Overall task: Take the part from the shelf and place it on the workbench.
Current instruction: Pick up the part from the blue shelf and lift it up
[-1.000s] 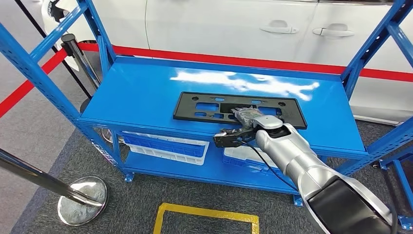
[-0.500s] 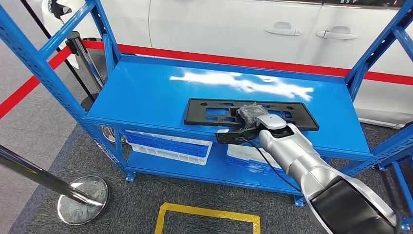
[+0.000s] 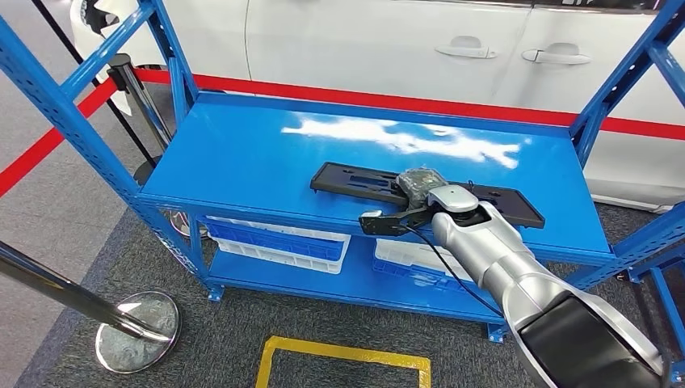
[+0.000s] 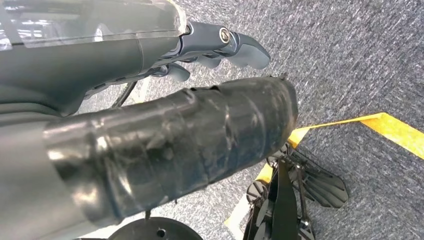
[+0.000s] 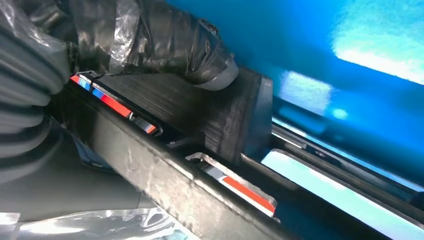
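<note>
Part [image 3: 355, 179], a long black plate, lies over the blue shelf [image 3: 242, 158] near its front edge, long axis left-right, tilted with its near edge raised. Right hand [image 3: 420, 190] grips its middle, thumb [image 5: 200, 55] pressed on top. Left hand [image 4: 220, 47] hangs with fingers curled, holding nothing.

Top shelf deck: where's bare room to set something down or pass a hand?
Free: the left half of the deck, between the left uprights and the black part; also the back strip behind the part. Crowded: front right, where the right hand holds the part. The lower shelf holds white bins.
</note>
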You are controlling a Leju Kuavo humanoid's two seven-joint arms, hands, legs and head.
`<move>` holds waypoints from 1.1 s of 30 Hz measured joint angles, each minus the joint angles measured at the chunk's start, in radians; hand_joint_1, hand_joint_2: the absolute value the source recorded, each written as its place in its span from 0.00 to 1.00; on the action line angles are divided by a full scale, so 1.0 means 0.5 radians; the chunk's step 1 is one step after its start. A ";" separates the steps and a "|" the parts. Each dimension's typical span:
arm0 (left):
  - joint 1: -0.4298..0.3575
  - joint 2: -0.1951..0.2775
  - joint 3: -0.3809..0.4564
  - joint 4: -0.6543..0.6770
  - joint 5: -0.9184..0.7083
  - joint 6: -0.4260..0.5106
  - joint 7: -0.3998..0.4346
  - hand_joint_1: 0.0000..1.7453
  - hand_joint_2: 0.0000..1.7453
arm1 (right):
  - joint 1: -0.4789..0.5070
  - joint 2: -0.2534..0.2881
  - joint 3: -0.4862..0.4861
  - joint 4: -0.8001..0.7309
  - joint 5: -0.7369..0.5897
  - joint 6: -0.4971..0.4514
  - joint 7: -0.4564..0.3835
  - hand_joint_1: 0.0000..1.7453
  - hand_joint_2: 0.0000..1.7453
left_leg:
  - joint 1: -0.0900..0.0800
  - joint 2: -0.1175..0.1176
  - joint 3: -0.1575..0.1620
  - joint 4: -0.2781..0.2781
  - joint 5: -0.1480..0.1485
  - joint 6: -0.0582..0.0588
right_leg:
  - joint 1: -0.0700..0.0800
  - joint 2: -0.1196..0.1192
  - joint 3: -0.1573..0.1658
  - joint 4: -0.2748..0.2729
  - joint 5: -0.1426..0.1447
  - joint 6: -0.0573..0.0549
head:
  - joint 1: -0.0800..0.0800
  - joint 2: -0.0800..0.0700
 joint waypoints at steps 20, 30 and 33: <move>-0.009 0.002 0.001 0.069 0.001 0.040 -0.011 0.00 0.00 | -0.138 0.034 0.000 -0.637 0.261 -0.109 0.189 1.00 1.00 | 0.002 0.003 -0.011 0.000 0.002 -0.002 | 0.000 0.002 -0.013 0.008 -0.001 -0.001 | 0.000 0.000; -0.010 0.002 0.017 0.089 -0.015 0.048 -0.016 0.00 0.00 | -0.272 0.034 0.000 -1.053 0.510 0.018 0.245 1.00 1.00 | 0.002 0.004 -0.013 0.000 0.002 -0.002 | -0.001 0.003 -0.016 0.008 0.000 -0.001 | 0.000 0.000; -0.010 0.002 0.018 0.095 -0.018 0.037 -0.043 0.00 0.50 | -0.301 0.029 0.000 -1.146 0.575 0.017 0.252 1.00 1.00 | 0.002 0.004 -0.013 0.000 0.002 -0.002 | -0.001 0.004 -0.016 0.008 -0.001 -0.001 | 0.000 0.000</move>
